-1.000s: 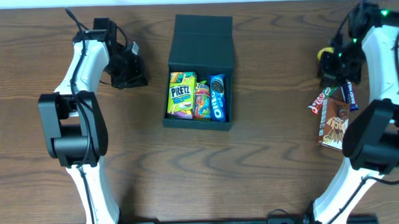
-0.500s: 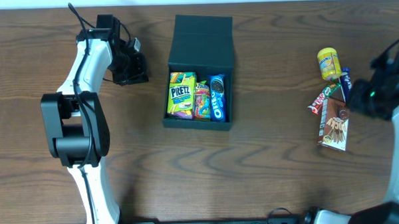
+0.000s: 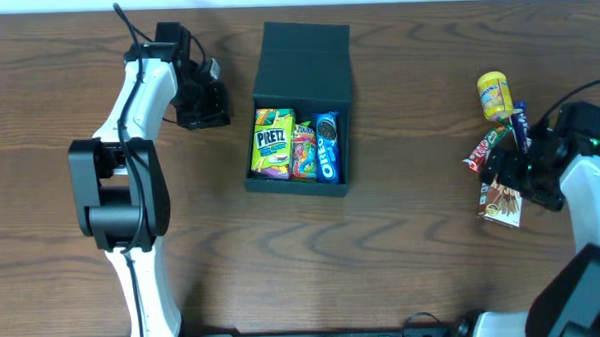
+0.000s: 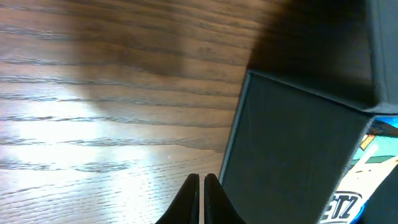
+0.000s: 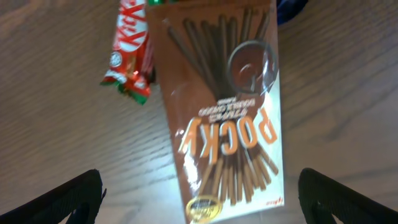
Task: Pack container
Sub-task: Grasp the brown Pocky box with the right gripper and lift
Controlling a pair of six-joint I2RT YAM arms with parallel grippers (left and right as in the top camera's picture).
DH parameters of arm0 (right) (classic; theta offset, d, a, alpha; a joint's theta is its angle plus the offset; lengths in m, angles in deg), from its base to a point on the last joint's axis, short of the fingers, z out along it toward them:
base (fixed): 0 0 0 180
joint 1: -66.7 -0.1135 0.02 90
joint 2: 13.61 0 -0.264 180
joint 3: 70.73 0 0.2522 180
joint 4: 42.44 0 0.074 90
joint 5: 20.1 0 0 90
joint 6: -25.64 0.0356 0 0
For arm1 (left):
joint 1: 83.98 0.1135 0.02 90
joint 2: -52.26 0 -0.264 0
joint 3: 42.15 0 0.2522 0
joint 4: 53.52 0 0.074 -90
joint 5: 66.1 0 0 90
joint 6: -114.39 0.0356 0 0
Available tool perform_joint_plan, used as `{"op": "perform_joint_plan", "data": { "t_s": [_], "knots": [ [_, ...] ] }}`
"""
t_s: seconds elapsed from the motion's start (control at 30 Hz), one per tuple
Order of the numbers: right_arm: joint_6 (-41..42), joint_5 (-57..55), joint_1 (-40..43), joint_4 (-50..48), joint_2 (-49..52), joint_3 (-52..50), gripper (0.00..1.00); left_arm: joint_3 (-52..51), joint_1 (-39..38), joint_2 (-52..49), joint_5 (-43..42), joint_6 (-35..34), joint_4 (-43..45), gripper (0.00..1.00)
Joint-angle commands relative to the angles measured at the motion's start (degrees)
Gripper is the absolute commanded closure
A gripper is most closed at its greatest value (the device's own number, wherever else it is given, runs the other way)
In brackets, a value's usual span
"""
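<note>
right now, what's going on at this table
A snack box is being packed. The open container already holds a Pretz packet, an Oreo pack and a third packet. The right gripper hangs open over a Pocky box. The left gripper, shut, sits beside the container's outer wall.

Bright even light; table (image 4: 74,124) glare; Pocky box (image 5: 224,118) blurred.

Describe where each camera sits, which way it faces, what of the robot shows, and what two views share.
Overhead: above the table, looking straight down on the container, snacks, left arm and right arm.
Left wrist: looks down past the shut left gripper at the container's wall.
Right wrist: looks down through the open right gripper at the Pocky box.
Shared: overhead and right wrist both show the Pocky box.
</note>
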Motion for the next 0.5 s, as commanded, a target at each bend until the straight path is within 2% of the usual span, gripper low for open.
{"op": "perform_joint_plan", "data": {
  "t_s": [0.0,0.47],
  "knots": [
    [-1.3,-0.6,0.9,-1.3,3.0,-0.5,0.01,1.5,-0.4,0.8,0.3,-0.6,-0.5,0.94],
    [-4.4,-0.3,3.5,-4.7,10.5,-0.5,0.01,2.4,-0.4,0.8,0.4,-0.6,-2.7,0.94]
  ]
}}
